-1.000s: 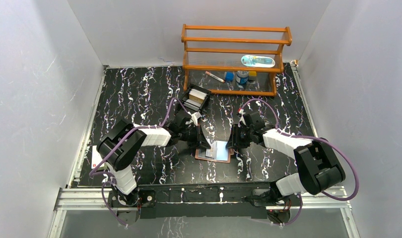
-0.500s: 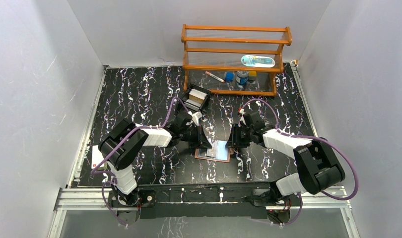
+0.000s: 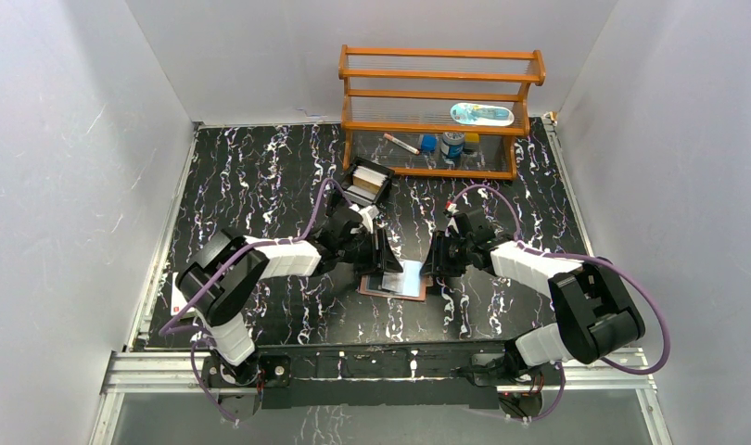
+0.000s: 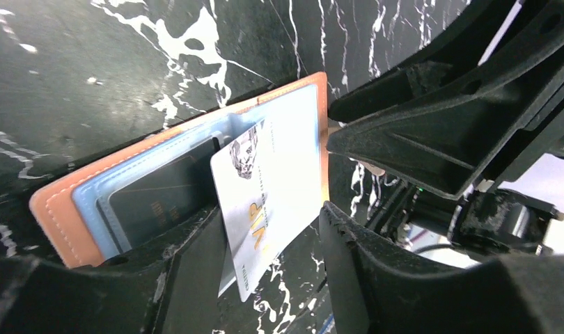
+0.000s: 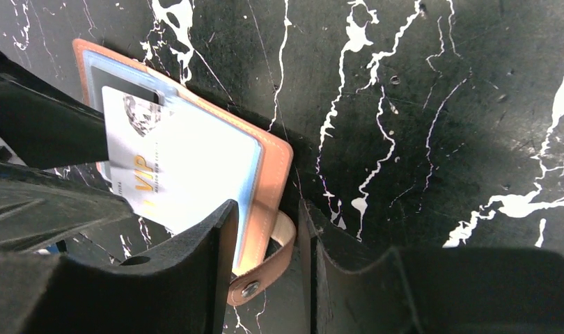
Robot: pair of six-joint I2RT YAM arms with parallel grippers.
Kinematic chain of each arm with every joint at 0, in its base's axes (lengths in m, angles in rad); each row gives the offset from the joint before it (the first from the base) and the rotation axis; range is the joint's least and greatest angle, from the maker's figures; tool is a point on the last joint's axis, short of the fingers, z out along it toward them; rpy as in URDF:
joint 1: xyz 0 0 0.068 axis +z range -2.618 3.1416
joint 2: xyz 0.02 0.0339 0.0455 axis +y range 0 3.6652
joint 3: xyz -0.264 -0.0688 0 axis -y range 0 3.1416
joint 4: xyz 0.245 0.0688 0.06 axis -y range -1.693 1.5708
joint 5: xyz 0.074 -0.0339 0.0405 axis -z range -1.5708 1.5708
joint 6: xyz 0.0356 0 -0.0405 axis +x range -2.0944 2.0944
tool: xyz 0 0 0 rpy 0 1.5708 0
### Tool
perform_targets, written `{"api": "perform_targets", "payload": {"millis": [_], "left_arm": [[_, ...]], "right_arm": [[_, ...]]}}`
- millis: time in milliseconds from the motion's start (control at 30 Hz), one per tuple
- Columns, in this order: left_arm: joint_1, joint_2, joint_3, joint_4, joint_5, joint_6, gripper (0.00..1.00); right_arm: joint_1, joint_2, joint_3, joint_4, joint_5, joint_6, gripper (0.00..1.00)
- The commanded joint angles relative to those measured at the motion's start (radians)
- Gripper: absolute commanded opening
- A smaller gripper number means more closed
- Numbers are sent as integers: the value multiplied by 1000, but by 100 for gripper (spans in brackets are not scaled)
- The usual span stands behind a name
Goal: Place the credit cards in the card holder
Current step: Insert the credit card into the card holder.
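The card holder (image 3: 395, 280) is laid open on the worktop (image 3: 260, 176) between the two arms, near the front edge, with its pale blue inner pockets turned upward. One dark card (image 4: 161, 198) is seen already seated in a pocket, so at least one insertion can be counted as done. A white card (image 4: 269, 202) printed with gold lettering is lodged at an angle in the pockets: one corner is tucked in beside the dark card, while most of its length is left lying over the holder's other half, so this insertion is judged only partly made. The left pincer (image 4: 269, 223) is held around the card's free end with its jaws standing apart; the card lies loose between them and does not appear to be clamped. The right pincer (image 5: 265, 216) is held part open at the holder's far edge, the snap tab lying loose between its jaws. Further credit cards (image 3: 372, 176) are stood in the black tray (image 3: 350, 175) farther back on the worktop, well apart from the holder, and are judged yet to be moved. The white card would need to be pushed fully home before these are fetched. How many pockets are free cannot be told.
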Motion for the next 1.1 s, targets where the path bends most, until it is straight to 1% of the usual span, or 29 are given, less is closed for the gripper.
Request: {"api": "perform_targets", "payload": {"millis": [0,167,300,500,833,1067], "left_arm": [[-1,-84,45,-173,-142,81,50],[-1,-92,62,-229,-184,102,50],[-2,-79,105,-340,-240,112,50],[-5,-78,101,-279,-205,101,50],[-28,-23,117,-254,-138,52,50],[-53,-13,136,-235,-110,7,50]], "right_arm": [[0,-30,23,-30,35,-5,45],[0,-15,22,-25,30,-9,43],[1,-13,20,-20,26,-9,42],[0,-10,26,-18,22,-10,42],[-1,-7,20,-7,17,-4,41],[1,0,8,18,7,9,41]]}}
